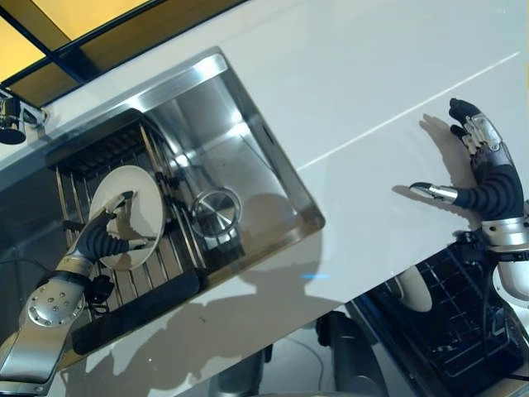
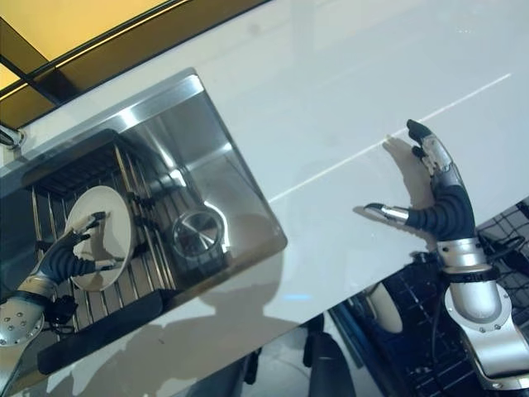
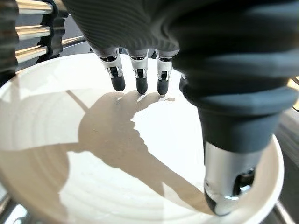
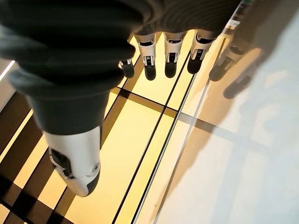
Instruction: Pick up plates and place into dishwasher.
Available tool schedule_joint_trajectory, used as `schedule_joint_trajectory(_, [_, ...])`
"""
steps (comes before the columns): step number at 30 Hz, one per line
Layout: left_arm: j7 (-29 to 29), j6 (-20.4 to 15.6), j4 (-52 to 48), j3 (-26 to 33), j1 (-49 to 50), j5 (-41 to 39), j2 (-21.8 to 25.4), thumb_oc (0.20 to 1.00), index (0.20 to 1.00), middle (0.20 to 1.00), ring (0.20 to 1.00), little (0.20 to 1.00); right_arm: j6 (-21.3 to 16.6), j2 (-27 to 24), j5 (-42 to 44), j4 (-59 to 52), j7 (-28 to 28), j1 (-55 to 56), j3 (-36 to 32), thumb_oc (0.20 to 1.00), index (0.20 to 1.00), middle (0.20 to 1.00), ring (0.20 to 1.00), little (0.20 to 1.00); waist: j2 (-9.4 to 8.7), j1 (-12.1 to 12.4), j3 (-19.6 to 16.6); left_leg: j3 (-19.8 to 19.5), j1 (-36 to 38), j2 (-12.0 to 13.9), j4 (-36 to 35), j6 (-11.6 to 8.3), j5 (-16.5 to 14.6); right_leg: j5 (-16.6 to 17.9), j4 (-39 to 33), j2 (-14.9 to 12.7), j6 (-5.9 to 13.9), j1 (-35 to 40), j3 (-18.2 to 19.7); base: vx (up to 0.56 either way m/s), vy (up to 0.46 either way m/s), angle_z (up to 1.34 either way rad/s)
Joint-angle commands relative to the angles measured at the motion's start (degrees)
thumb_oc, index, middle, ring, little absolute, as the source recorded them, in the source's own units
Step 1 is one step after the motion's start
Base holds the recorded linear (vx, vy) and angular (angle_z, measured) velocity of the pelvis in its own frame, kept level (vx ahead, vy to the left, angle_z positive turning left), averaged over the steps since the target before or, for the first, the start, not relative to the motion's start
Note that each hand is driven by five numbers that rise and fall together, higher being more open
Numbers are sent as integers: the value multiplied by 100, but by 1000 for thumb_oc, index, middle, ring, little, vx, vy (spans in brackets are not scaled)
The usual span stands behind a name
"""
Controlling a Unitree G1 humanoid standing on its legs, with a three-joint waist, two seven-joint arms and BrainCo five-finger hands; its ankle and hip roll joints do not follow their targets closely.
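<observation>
A white round plate (image 1: 132,211) is leaning upright in the dish rack (image 1: 124,273) inside the sink. A second white plate (image 1: 416,289) is standing on edge in the dark dishwasher rack (image 1: 463,331).

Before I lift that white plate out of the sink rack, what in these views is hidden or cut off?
- Round white plate: its lower edge sits behind the left hand in the eye views; whether the fingers hook its rim is unclear.
- Black dishwasher rack: cut off by the frame edge and partly behind the right hand, whose fingers are spread.
- White dish in that rack: mostly hidden under the white counter.
</observation>
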Motion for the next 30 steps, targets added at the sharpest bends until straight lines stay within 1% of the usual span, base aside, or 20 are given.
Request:
schedule_joint_trajectory(1, [-7,-99,-404,3,18,-124,309,1000,1000,1000,1000,1000,285,-108,-132,884,20,359,275,1000,1000,1000,1000,1000,7,-37,148,2,-178,-468,250,488,-154,453,-1407,-35,572,829,-144,0,0,0])
schedule_joint_trajectory(4, [271,11,-352,-25,-18,292,287,1000,1000,1000,1000,1000,285,-99,-154,922,52,366,256,1000,1000,1000,1000,1000,19,-50,107,15,-182,-474,284,484,-166,449,-1400,-46,566,833,-148,0,0,0])
schedule_joint_trajectory(6, [929,376,-279,56,13,1351,281,1000,1000,1000,1000,1000,291,-100,-160,943,80,373,246,1000,1000,1000,1000,1000,31,-47,91,17,-182,-472,308,483,-174,430,-1380,-48,551,835,-145,0,0,0])
schedule_joint_trajectory(8, [1547,819,-81,216,46,2319,429,1000,1000,1000,1000,1000,338,-164,-107,933,73,353,265,1000,1000,1000,1000,1000,33,-52,78,-7,-157,-481,302,478,-181,400,-1350,-55,556,832,-109,0,0,0])
schedule_joint_trajectory(10, [1856,950,158,486,124,2474,621,1000,1000,1000,1000,1000,366,-251,-38,930,79,351,259,1000,1000,1000,1000,1000,35,-49,35,-20,-147,-475,262,464,-184,379,-1360,-63,550,819,-94,0,0,0])
schedule_joint_trajectory(13, [2308,916,402,771,374,2661,718,1000,1000,1000,1000,1000,365,-294,-51,939,114,431,213,1000,1000,1000,1000,1000,88,-44,-41,-22,-126,-474,204,438,-164,348,-1345,-91,544,798,-110,5,67,1])
schedule_joint_trajectory(15, [2597,793,503,921,486,2570,744,1000,1000,1000,1000,1000,385,-322,-94,946,113,456,217,1000,1000,1000,1000,1000,132,-43,-84,-9,-111,-482,179,432,-158,323,-1337,-107,527,793,-111,1,89,1])
schedule_joint_trajectory(17, [2881,775,500,1070,575,2598,725,1000,1000,1000,1000,1000,392,-323,-129,940,122,488,213,1000,1000,1000,1000,1000,160,-40,-118,13,-99,-481,173,424,-161,297,-1319,-124,514,790,-113,5,64,1])
schedule_joint_trajectory(22, [3453,813,527,1264,563,2705,715,1000,1000,1000,1000,1000,421,-298,-198,900,209,481,228,1000,1000,1000,1000,1000,190,-78,-177,46,-67,-469,145,413,-173,254,-1282,-137,509,767,-70,4,52,-1])
schedule_joint_trajectory(23, [3549,728,584,1286,534,2692,723,1000,1000,1000,1000,1000,430,-305,-216,894,249,468,241,1000,1000,1000,1000,1000,201,-101,-190,65,-58,-461,136,405,-172,248,-1273,-138,509,759,-49,3,76,-1])
schedule_joint_trajectory(24, [3542,649,608,1271,490,2614,742,1000,1000,1000,1000,1000,444,-305,-236,901,282,426,272,1000,1000,1000,1000,1000,211,-117,-191,83,-51,-451,130,400,-172,244,-1265,-139,511,752,-32,4,72,-2])
schedule_joint_trajectory(27, [3399,655,615,1093,295,2647,768,1000,1000,1000,1000,1000,530,-306,-275,876,350,312,331,1000,1000,1000,1000,1000,217,-174,-178,137,-76,-436,169,386,-187,242,-1215,-143,525,692,6,-4,56,-8])
schedule_joint_trajectory(29, [3306,622,662,1002,171,2603,811,1000,1000,1000,1000,1000,575,-320,-297,868,372,255,350,1000,1000,1000,1000,1000,216,-200,-158,170,-97,-431,202,383,-194,245,-1188,-139,526,660,33,-7,45,-8])
schedule_joint_trajectory(30, [3182,565,672,885,32,2505,854,1000,1000,1000,1000,1000,637,-340,-302,842,385,183,375,1000,1000,1000,1000,1000,207,-253,-119,209,-127,-422,234,386,-202,256,-1161,-134,532,608,72,-21,48,-6])
